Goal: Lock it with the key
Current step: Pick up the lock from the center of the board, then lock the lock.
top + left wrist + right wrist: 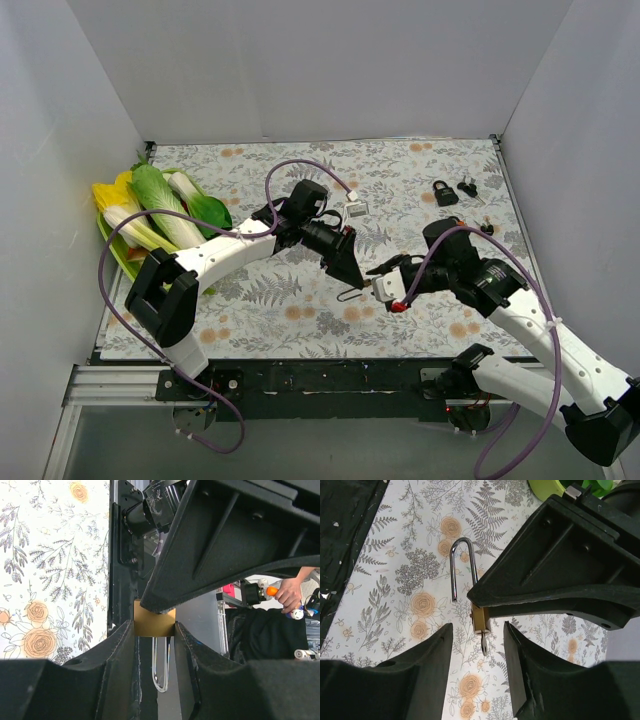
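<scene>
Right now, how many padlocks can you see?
2: a brass padlock in the left gripper, mid-scene, and a black padlock far right on the table. A dark item beside it is unclear.

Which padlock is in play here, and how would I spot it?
Near the middle of the floral table mat, find the left gripper. The brass padlock clamped there has its steel shackle open, unlike the black padlock lying far right.
</scene>
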Controlling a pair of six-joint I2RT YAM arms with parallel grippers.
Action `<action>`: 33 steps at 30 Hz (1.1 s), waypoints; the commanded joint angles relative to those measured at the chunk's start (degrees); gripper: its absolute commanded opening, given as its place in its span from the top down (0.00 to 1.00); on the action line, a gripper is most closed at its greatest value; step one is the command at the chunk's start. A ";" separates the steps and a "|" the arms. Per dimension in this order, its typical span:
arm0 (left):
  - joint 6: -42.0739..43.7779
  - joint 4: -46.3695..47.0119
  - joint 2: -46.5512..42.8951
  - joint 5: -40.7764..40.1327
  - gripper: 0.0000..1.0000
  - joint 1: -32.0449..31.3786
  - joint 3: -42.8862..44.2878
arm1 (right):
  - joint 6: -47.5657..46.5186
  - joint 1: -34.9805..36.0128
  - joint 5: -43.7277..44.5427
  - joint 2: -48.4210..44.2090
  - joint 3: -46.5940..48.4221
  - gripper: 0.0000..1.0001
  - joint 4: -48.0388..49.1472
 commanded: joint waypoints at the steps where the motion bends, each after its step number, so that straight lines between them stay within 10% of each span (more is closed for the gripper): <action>1: -1.19 1.81 -0.06 2.32 1.00 0.43 1.80 | 1.12 1.70 1.65 0.62 -0.41 0.51 3.15; 13: -2.16 1.81 -0.49 0.91 0.99 0.60 1.44 | 4.46 2.67 3.06 1.86 -0.23 0.98 4.30; 17: -1.90 0.59 -1.20 0.30 0.49 4.80 1.18 | 8.85 2.67 3.94 2.38 0.73 0.99 4.91; 19: -0.24 -2.31 -2.51 0.12 0.42 7.79 1.36 | 13.41 2.67 5.52 2.73 1.26 0.99 5.00; 24: 16.68 -16.08 -6.11 -5.13 0.38 13.08 2.86 | 22.64 2.06 4.74 4.40 3.54 0.99 5.00; 33: 16.48 -6.82 -18.07 -7.17 0.44 12.38 -9.27 | 41.37 -6.63 -10.10 10.99 8.82 0.99 6.33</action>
